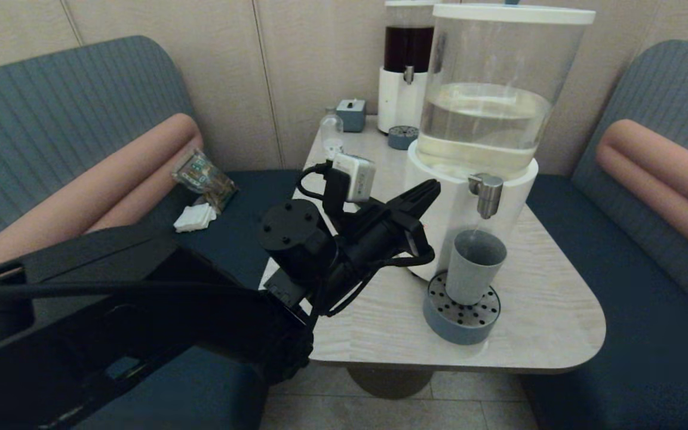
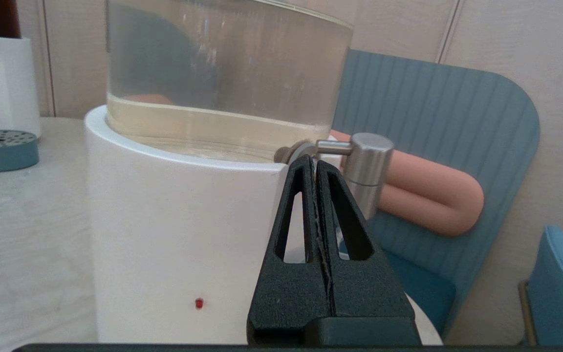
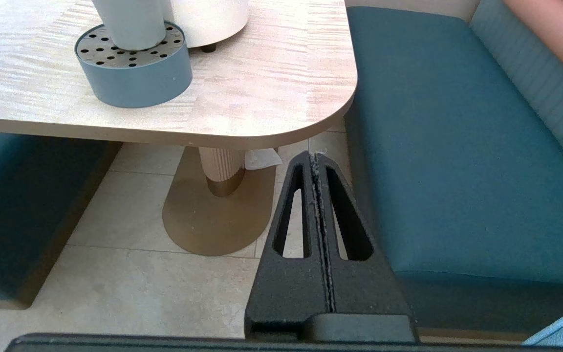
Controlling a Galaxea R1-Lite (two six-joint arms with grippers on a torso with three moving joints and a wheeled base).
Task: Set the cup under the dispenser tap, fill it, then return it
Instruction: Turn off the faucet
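Observation:
The grey-blue cup (image 1: 474, 266) stands upright on the round perforated drip tray (image 1: 462, 325), straight below the brushed-steel dispenser tap (image 1: 487, 192) of the large white-based dispenser (image 1: 442, 203). A thin stream seems to run from the tap into the cup. My left gripper (image 1: 433, 188) is shut and empty, its tips beside the dispenser's white base, left of the tap (image 2: 369, 168); in the left wrist view the gripper (image 2: 312, 161) ends just short of the tap's stem. My right gripper (image 3: 314, 157) is shut, parked low over the floor off the table's corner. The cup's base (image 3: 130, 22) shows there.
A second dispenser with dark-red liquid (image 1: 407, 65) and its small drip tray (image 1: 402, 137) stand at the back of the table (image 1: 547, 322). A small clear bottle (image 1: 331, 132) and a grey box (image 1: 351, 113) sit nearby. Blue benches flank the table; snack packets (image 1: 203, 176) lie on the left one.

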